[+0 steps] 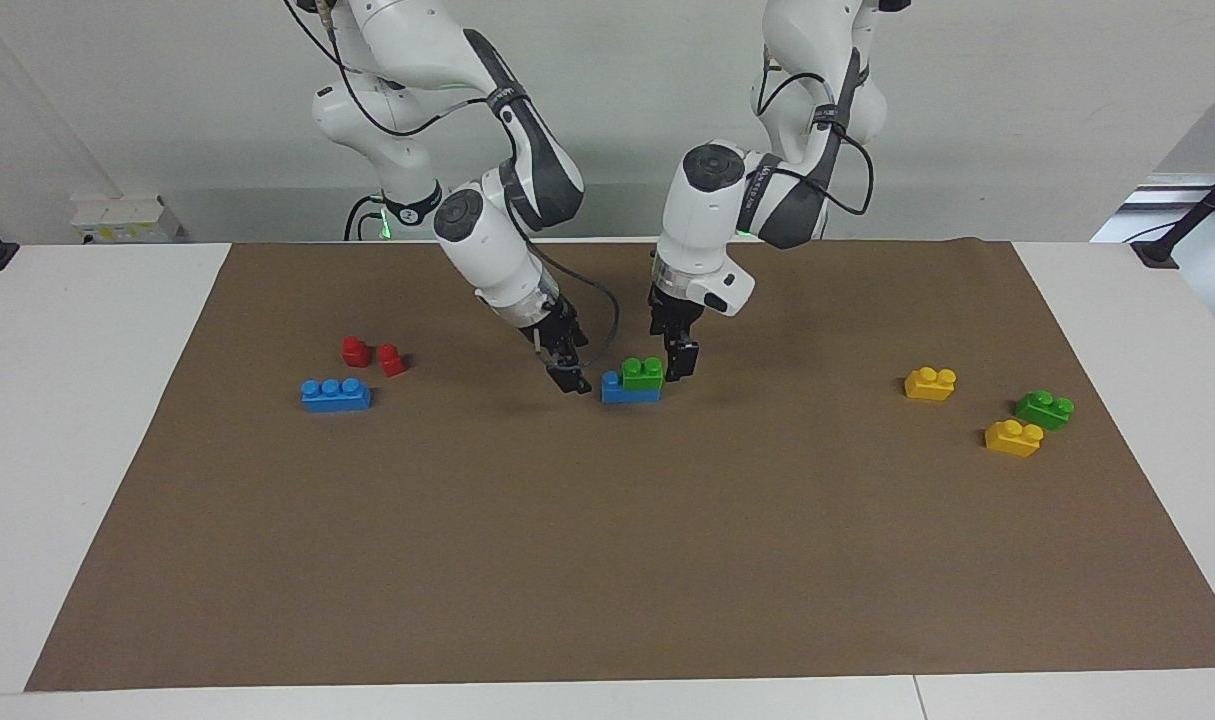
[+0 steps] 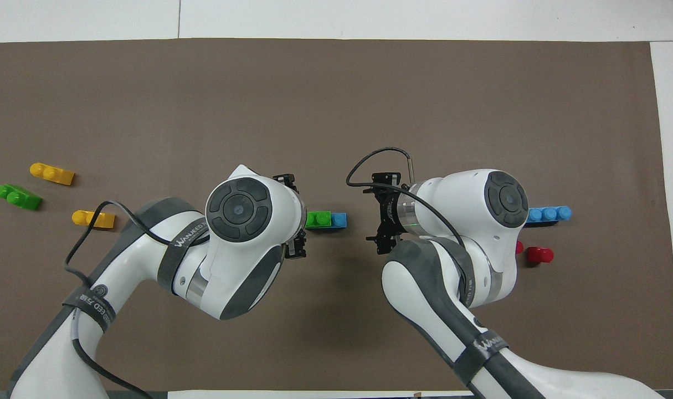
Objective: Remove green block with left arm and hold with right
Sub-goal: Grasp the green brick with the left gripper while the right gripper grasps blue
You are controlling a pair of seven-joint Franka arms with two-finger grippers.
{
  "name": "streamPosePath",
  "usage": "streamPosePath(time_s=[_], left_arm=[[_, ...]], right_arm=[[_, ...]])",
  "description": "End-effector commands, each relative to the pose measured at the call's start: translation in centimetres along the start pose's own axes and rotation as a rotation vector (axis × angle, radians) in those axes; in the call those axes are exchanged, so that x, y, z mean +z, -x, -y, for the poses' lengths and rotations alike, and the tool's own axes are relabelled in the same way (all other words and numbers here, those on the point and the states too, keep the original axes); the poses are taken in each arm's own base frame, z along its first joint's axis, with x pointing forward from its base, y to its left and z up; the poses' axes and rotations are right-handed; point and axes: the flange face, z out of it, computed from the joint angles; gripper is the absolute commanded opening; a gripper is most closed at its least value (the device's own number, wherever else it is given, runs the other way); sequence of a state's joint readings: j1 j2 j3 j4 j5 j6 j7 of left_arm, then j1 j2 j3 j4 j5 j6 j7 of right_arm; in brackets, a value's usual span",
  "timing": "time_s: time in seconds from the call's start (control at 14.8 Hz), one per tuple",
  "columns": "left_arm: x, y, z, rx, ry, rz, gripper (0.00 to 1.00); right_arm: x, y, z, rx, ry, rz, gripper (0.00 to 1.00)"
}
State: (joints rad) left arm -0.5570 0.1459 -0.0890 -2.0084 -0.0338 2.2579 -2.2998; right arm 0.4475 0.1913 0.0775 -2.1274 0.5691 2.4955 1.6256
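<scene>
A green block point(image 1: 643, 373) point(image 2: 318, 219) sits pressed onto one end of a blue brick point(image 1: 627, 390) point(image 2: 339, 220) in the middle of the brown mat. My left gripper point(image 1: 672, 352) point(image 2: 295, 216) is low beside the green block, on the side toward the left arm's end of the table, open and holding nothing. My right gripper point(image 1: 563, 366) point(image 2: 381, 212) hangs low just off the blue brick's bare end, toward the right arm's end, also open and empty. A second green block point(image 1: 1044, 409) point(image 2: 18, 197) lies loose toward the left arm's end.
Two yellow bricks point(image 1: 930, 383) point(image 1: 1013, 438) lie by the loose green block. Toward the right arm's end lie a blue three-stud brick point(image 1: 336, 393) point(image 2: 548, 214) and two small red pieces point(image 1: 356, 351) point(image 1: 392, 360). The brown mat point(image 1: 607, 560) covers most of the white table.
</scene>
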Motion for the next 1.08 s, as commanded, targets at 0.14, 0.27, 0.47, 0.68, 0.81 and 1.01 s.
streamPosePath(time_s=[0.14, 0.27, 0.47, 0.68, 0.81, 1.01], left_arm=[[2.5, 0.9, 0.3, -0.024, 0.010, -0.019, 1.00], [3.9, 1.8, 0.8, -0.021, 0.018, -0.029, 1.00], [4.5, 1.7, 0.9, -0.018, 0.011, -0.040, 1.00], [4.8, 1.6, 1.0, -0.017, 0.008, -0.044, 1.00], [4.9, 1.4, 1.0, -0.020, 0.006, -0.047, 1.00], [4.9, 1.3, 1.0, -0.019, 0.001, -0.054, 1.00]], right_arm=[[3.4, 0.3, -0.6, 0.013, -0.006, -0.009, 1.00], [4.2, 0.3, -0.7, 0.011, -0.014, -0.014, 1.00], [5.1, 0.8, -1.0, 0.016, -0.020, -0.007, 1.00], [5.8, 1.7, -1.3, 0.004, -0.034, -0.004, 1.00], [5.8, 1.8, -1.1, 0.015, -0.038, 0.005, 1.00], [6.6, 1.7, -0.7, 0.017, -0.054, 0.001, 1.00]])
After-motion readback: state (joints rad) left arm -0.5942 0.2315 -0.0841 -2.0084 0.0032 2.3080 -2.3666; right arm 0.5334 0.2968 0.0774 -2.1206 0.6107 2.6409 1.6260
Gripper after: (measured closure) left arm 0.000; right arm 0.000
